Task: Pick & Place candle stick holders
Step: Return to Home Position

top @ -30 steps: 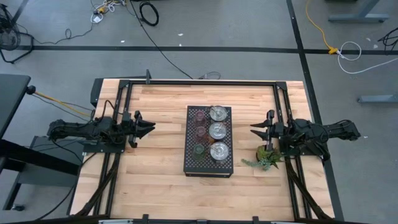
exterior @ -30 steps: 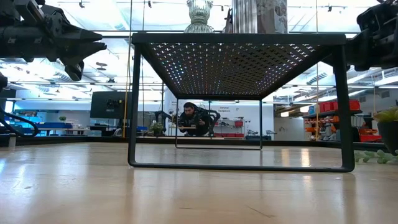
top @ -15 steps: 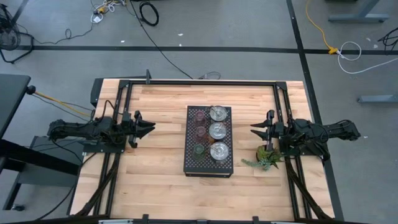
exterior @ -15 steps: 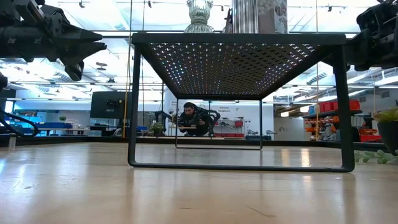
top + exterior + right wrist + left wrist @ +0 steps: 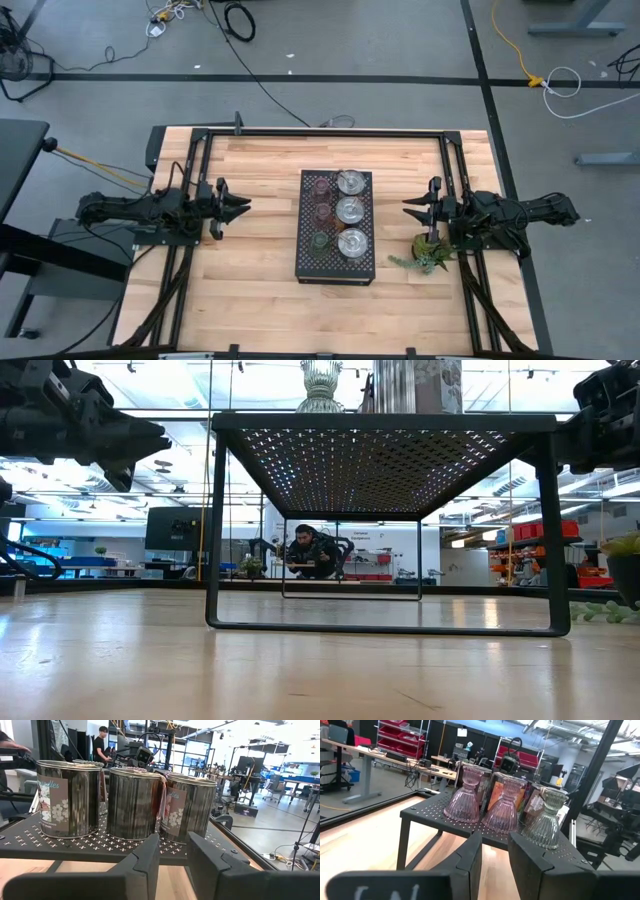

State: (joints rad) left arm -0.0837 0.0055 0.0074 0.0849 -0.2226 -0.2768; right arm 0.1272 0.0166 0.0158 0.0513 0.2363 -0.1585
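Note:
Three candle stick holders and three tins stand on top of a black perforated stand (image 5: 335, 262) at the table's middle. Three silvery, labelled tins (image 5: 350, 211) form the right column and show in the right wrist view (image 5: 132, 802). Two pinkish holders (image 5: 320, 198) and an olive-green one (image 5: 320, 240) form the left column. The left wrist view shows them as ribbed glass: pink (image 5: 464, 795), pink (image 5: 501, 806), green (image 5: 546, 817). My left gripper (image 5: 246, 205) hovers left of the stand, open and empty. My right gripper (image 5: 407, 207) hovers right of it, open and empty.
A small green potted plant (image 5: 430, 254) sits on the table just near-side of my right gripper. The stand is raised on legs (image 5: 215, 530) with open space beneath. Bare wood lies left and right of the stand. A person (image 5: 315, 550) crouches in the room beyond the table.
My left arm has stirred slightly in the low view, while its gripper stays left of the stand. The right arm and the holders have kept still.

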